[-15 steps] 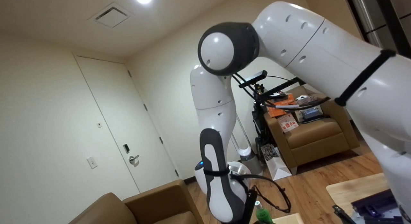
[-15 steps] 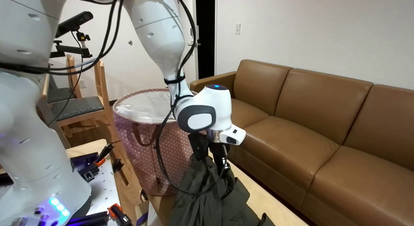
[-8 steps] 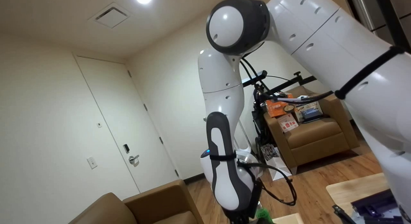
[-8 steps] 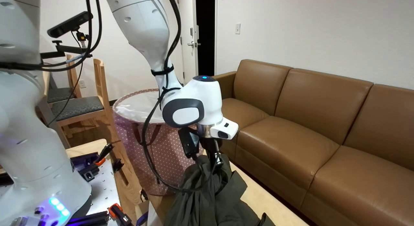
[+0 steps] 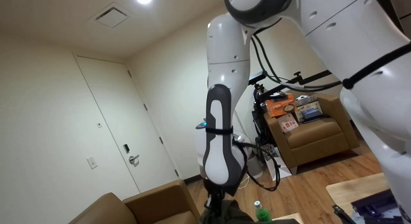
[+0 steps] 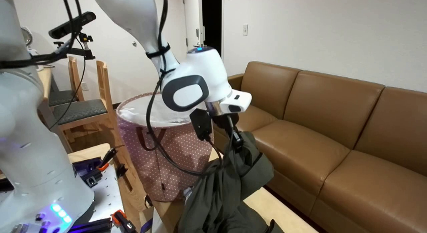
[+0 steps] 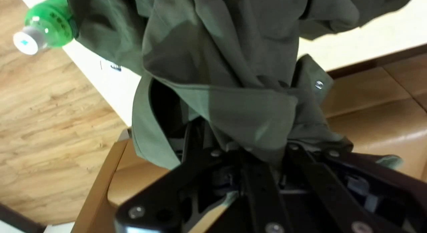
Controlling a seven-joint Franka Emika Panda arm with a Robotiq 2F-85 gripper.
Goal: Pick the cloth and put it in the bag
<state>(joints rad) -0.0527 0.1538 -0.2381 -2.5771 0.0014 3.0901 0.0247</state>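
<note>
The dark olive cloth [image 6: 227, 193] hangs from my gripper [image 6: 237, 143] in an exterior view, its lower part still lying on the wooden table. It looks like a garment with a snap button in the wrist view [image 7: 233, 59]. My gripper's fingers [image 7: 258, 156] are closed around a fold of it; the fingertips are partly hidden by fabric. The cloth top also shows at the bottom of an exterior view [image 5: 229, 214]. The bag [image 6: 176, 156], a large pink polka-dot fabric hamper with a white lining, stands open beside the table, behind and left of the gripper in that view.
A brown sofa [image 6: 300, 139] runs along the table's far side. A green bottle [image 5: 263, 214] stands near the cloth; it also shows in the wrist view [image 7: 50, 26]. The wooden table [image 6: 277, 209] lies under the cloth. Tools [image 6: 95, 173] lie by the robot base.
My gripper has risen and tilted, pulling the held part of the cloth up from the table. More of the cloth now hangs stretched below it. The bag has not moved.
</note>
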